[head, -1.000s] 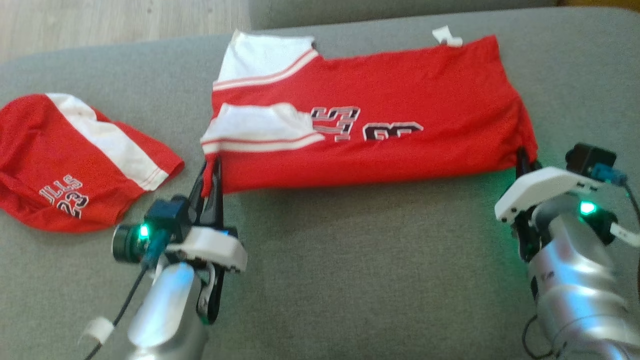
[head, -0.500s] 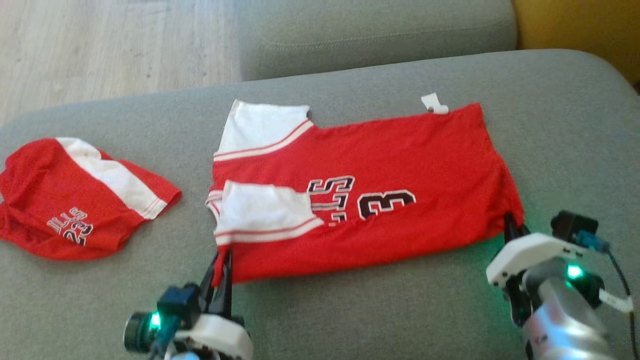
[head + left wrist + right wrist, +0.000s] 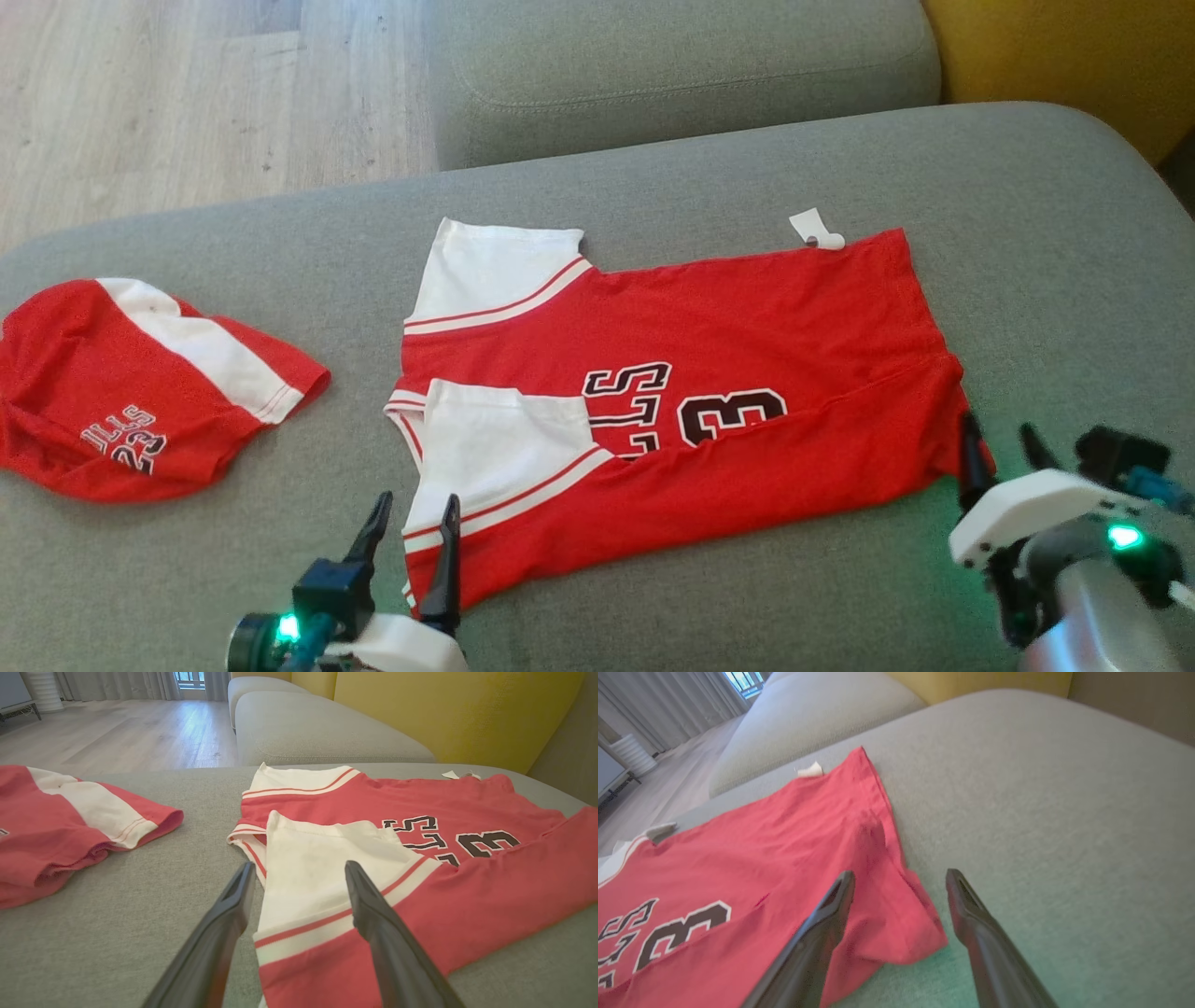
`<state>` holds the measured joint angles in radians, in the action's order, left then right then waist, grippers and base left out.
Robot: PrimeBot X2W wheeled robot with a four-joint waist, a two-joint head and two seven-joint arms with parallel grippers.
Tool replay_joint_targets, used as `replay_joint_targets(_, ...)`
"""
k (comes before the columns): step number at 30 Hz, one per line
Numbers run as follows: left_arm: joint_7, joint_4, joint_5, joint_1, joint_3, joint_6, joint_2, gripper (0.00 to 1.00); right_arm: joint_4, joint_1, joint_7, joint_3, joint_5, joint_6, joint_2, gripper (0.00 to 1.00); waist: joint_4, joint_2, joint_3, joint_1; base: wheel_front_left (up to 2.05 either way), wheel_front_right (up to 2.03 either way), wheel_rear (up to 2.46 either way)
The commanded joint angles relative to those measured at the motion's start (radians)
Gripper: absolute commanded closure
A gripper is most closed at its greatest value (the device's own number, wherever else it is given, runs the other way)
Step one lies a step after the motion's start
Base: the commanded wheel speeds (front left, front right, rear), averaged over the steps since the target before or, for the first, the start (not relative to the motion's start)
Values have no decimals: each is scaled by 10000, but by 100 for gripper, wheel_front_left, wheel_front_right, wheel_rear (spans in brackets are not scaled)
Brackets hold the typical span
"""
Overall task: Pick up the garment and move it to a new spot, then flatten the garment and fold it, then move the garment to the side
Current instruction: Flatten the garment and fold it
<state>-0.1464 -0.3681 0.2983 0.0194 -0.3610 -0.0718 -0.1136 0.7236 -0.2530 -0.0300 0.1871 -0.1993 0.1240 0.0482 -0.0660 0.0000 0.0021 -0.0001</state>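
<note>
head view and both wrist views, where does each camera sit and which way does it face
Head view: on the head, looking down at the grey sofa seat, the red jersey and a second red garment; left gripper and right gripper, both open, at the bottom.
Left wrist view: on that wrist, looking along its fingers at the jersey's white sleeve.
Right wrist view: on that wrist, looking along its fingers at the jersey's red corner.
Shared: all three show the jersey's white tag.
</note>
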Motion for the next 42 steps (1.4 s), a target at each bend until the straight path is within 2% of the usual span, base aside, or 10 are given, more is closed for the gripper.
replay_joint_targets(1, -56, 374, -78, 410, 286, -77, -145, 0, -491, -204, 15, -168, 116, 67, 20, 0, 0, 0, 17, 1, 0, 0, 0)
replay_joint_targets(5, -276, 702, -82, 673, 474, -226, -243, 0, -2126, 62, 263, 57, 391, 67, 20, 0, -26, 0, 145, 1, 0, 0, 0)
replay_joint_targets(10, -487, 1425, -70, 1502, 760, -164, -510, 0, -4111, 19, 487, 152, 856, 67, 20, 0, -79, 0, 516, 1, 0, 0, 0)
replay_joint_targets(14, -186, 1866, -23, 2761, 943, 156, -889, 0, -5161, -350, 684, 147, 1209, 67, 20, 0, -142, 0, 938, 1, 0, 0, 0)
replay_joint_targets(16, 179, 1926, 12, 3593, 956, 483, -1152, 0, -5475, -619, 828, 57, 1305, 67, 20, 0, -209, 0, 1236, 1, 0, 0, 0)
replay_joint_targets(21, 1950, 1149, 392, 6080, 744, 1626, -1945, 0, -5945, -1499, 1035, -209, 1527, 67, 20, 0, -453, 0, 2257, 1, 0, 0, 0)
replay_joint_targets(23, 3237, 213, 1224, 7503, 500, 1944, -2210, 0, -6087, -2002, 1070, -456, 1521, 67, 20, 0, -715, 0, 2892, 1, 0, 0, 0)
replay_joint_targets(28, 4888, -1236, 1896, 9351, -819, 2018, -3173, 0, -6197, -2655, 972, -919, 1388, 67, 20, 0, -1189, 0, 3809, 1, 0, 0, 0)
replay_joint_targets(32, 5720, -2342, 2484, 10245, -1710, 2021, -3746, 0, -6255, -2938, 873, -1216, 1227, 67, 20, 0, -1494, 0, 4373, 1, 0, 0, 0)
replay_joint_targets(42, 5969, -4094, 3441, 11287, -2422, 2023, -4034, 0, -6161, -3194, 719, -1273, 947, 67, 20, 0, -1937, 0, 5040, 1, 0, 0, 0)
